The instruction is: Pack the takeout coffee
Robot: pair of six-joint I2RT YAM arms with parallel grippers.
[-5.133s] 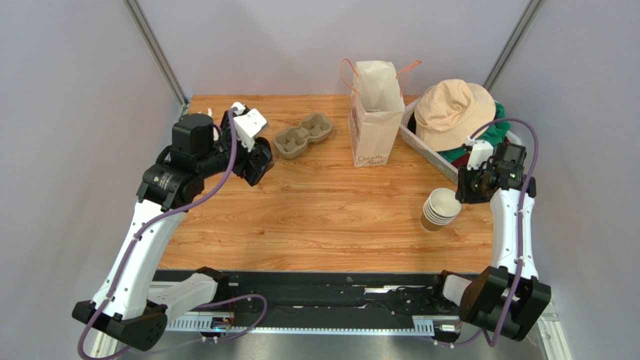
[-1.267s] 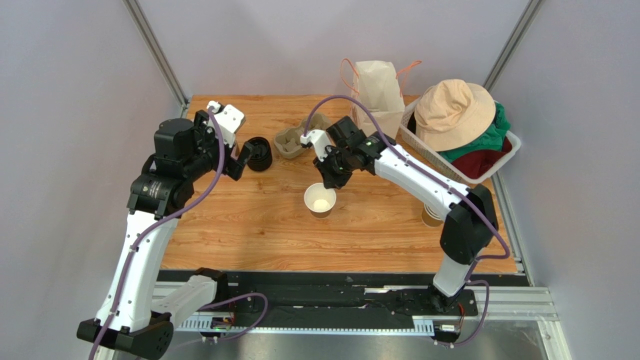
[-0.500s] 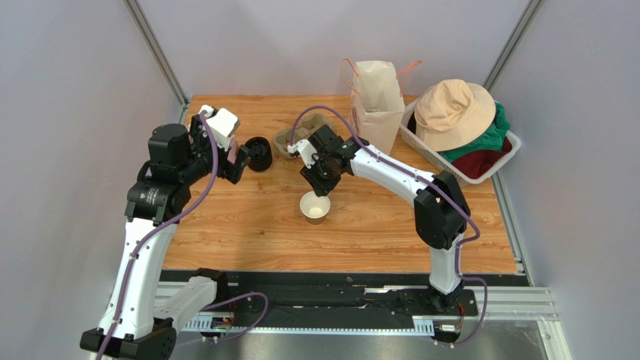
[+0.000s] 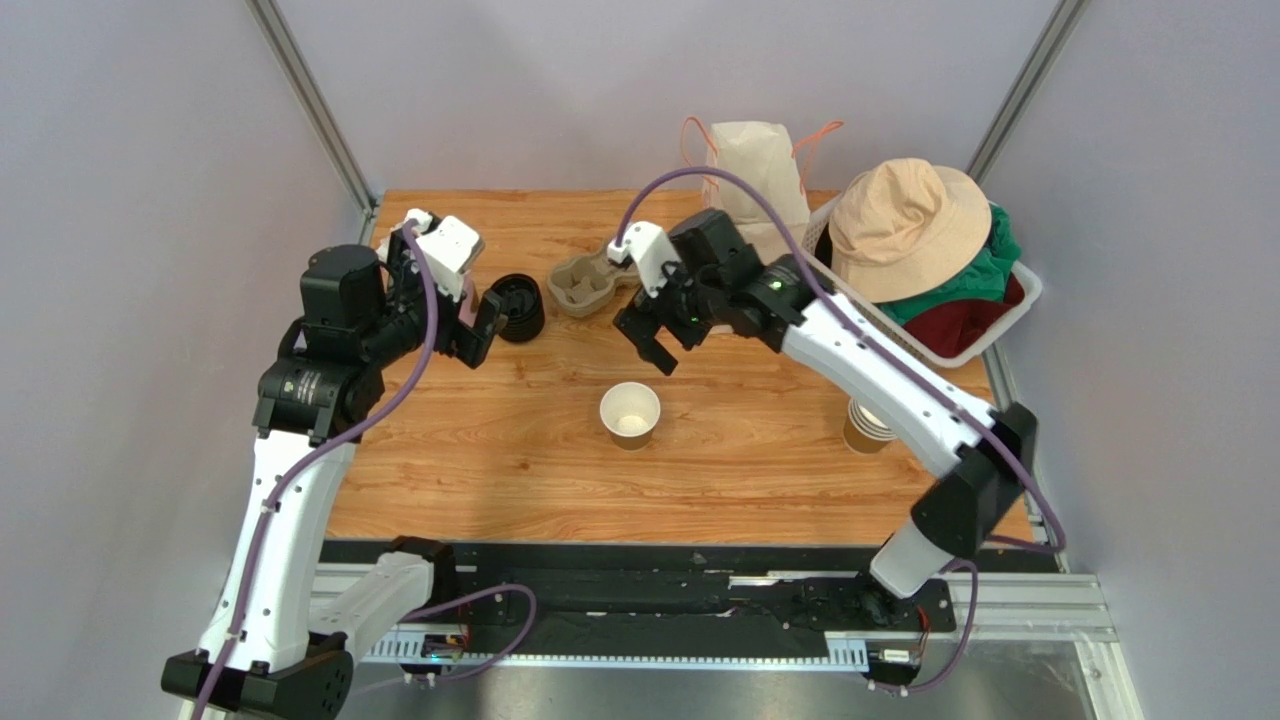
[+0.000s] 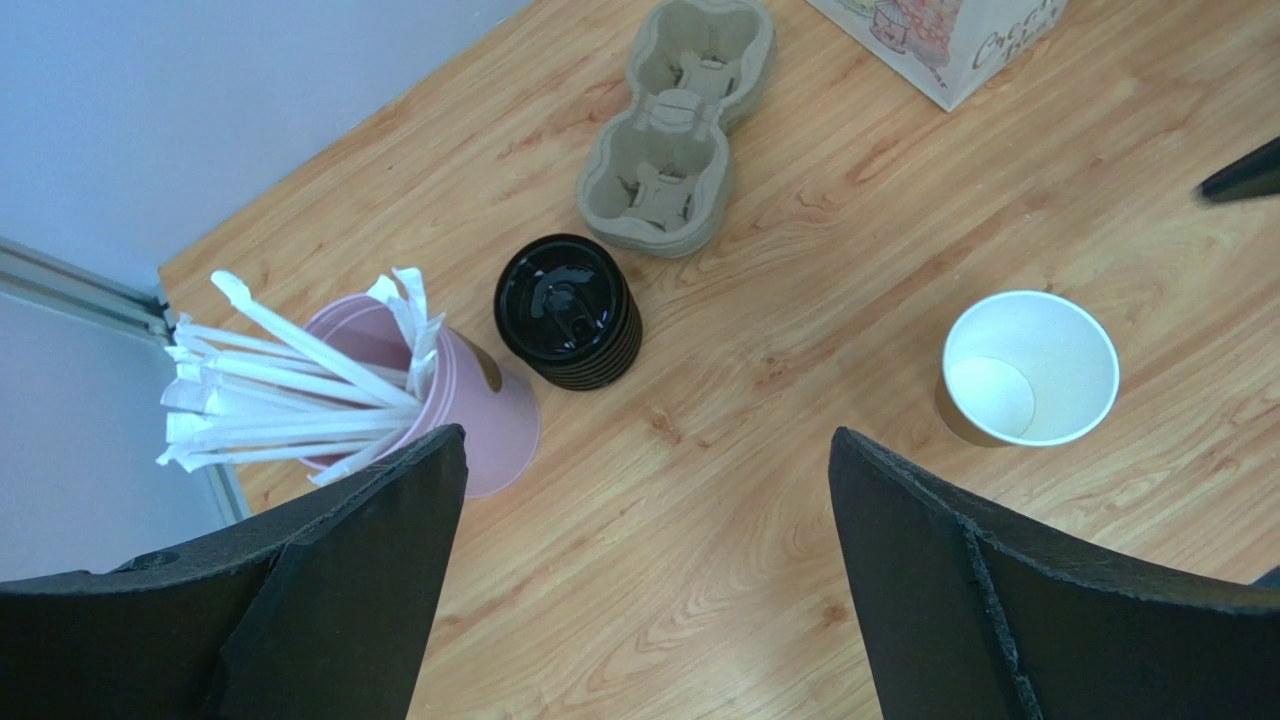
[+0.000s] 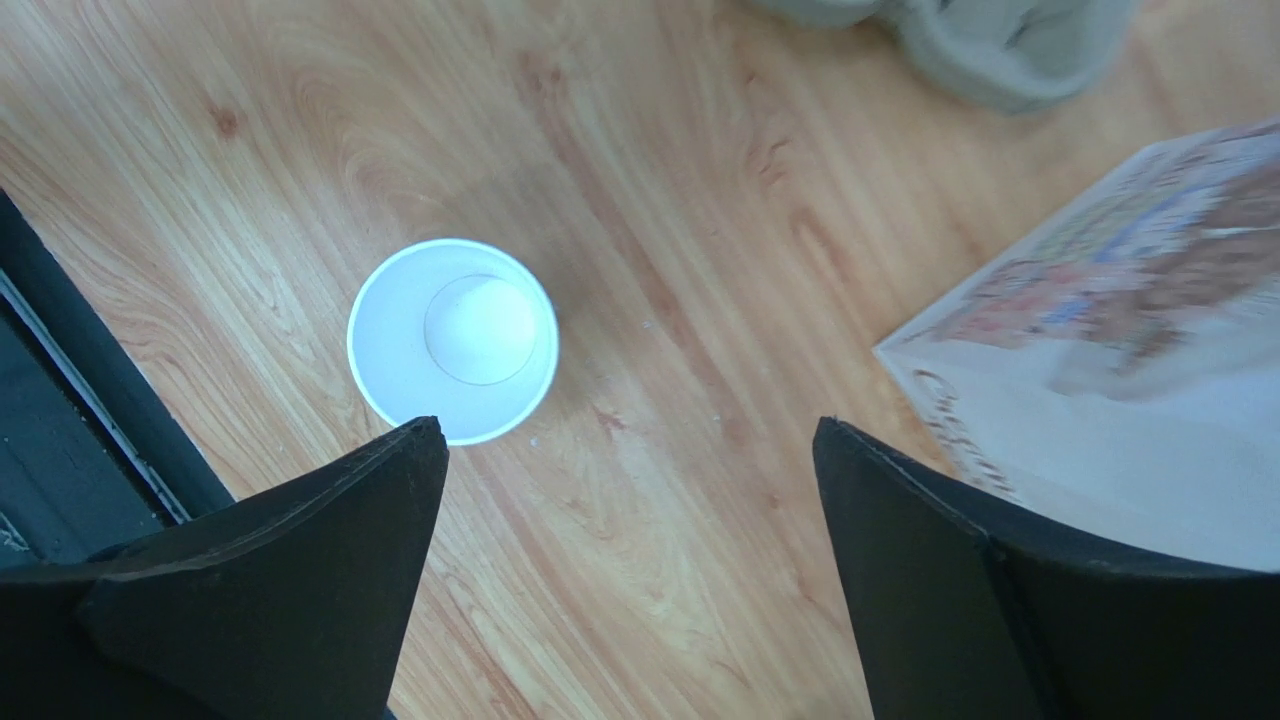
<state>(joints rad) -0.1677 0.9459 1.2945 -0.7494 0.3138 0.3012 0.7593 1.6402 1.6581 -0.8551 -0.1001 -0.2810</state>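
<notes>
Right wrist view: right jaws spread wide, nothing in them | paper cup (image 6: 452, 341) upright and lidless on the worktop (image 6: 676, 375), down below the jaws, off toward one fingertip | left wrist view: left jaws wide apart too, empty, black lid stack (image 5: 568, 311) out ahead of them

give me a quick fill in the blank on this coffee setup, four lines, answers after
1. The lone paper cup stands upright with no ____ on it.
2. The right gripper has its jaws ____ and holds nothing.
3. The straw holder, full of wrapped straws, is coloured ____.
4. The pulp cup carrier has ____ wells, both empty.

Missing words: lid; open; pink; two
</notes>
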